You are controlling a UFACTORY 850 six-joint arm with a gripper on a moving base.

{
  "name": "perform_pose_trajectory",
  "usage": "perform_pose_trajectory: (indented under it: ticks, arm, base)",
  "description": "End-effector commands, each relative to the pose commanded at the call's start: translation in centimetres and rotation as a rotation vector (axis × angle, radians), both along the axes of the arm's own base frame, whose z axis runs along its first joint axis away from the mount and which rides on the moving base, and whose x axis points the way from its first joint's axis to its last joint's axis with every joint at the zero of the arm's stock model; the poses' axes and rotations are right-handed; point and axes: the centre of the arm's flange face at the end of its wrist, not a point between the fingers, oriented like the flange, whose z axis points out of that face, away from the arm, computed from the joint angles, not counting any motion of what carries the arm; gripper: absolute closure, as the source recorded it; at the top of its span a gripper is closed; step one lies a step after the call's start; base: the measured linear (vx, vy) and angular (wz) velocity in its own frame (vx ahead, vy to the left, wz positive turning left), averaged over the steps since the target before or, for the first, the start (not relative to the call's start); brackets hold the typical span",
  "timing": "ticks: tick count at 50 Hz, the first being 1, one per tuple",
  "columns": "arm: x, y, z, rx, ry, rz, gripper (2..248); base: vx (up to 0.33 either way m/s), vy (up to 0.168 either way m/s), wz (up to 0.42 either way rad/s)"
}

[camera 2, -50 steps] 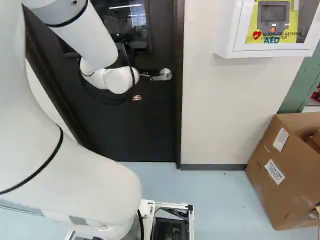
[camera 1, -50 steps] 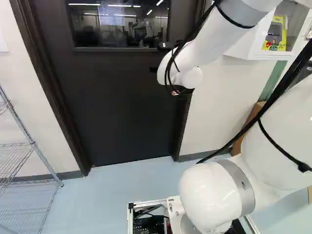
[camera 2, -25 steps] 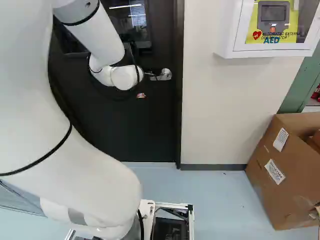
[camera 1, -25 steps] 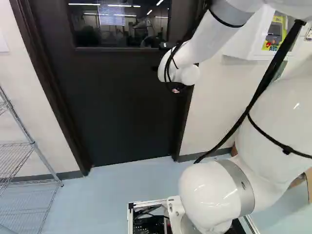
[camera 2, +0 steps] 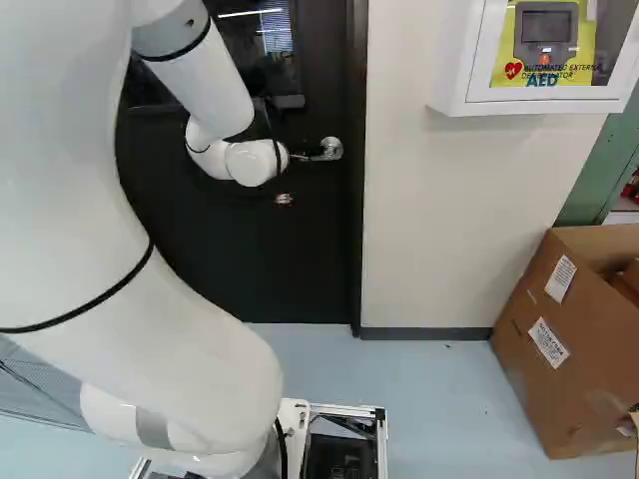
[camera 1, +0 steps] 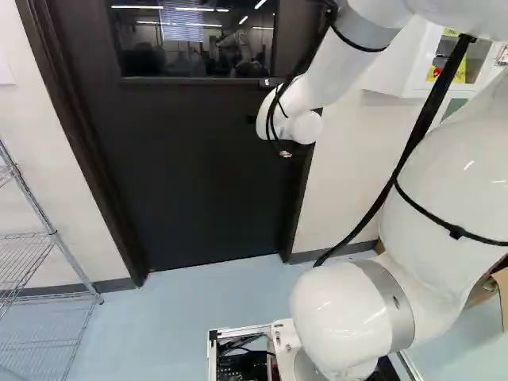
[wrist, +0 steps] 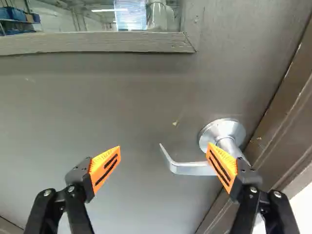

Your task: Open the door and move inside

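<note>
Now the arm (camera 2: 216, 85) has edged closer to the door (camera 1: 198, 159) — pincer (camera 2: 284, 199) spread apart near its handle (wrist: 192, 168).

Box (camera 2: 529, 344) right, rack (camera 1: 54, 232) left of door (camera 1: 190, 171) (seemingly a room (wrist: 102, 18) behind it)

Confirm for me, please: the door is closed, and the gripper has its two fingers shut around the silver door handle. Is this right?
One part is wrong: the gripper is open. The wrist view shows its fingers standing wide apart, not shut around the silver door handle; the lever's free end shows in the gap between them. The door is closed, as you say.
</note>
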Motion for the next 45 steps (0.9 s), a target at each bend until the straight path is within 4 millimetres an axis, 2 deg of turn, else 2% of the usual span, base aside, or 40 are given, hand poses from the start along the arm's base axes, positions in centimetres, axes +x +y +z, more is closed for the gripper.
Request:
perform_pose_trajectory:
  ticks: [45]
  arm:
    - [0.5, 0.0, -4.8, -0.003, 0.103, 0.0, 3]
  base:
    - [0.0, 0.0, 0.0]
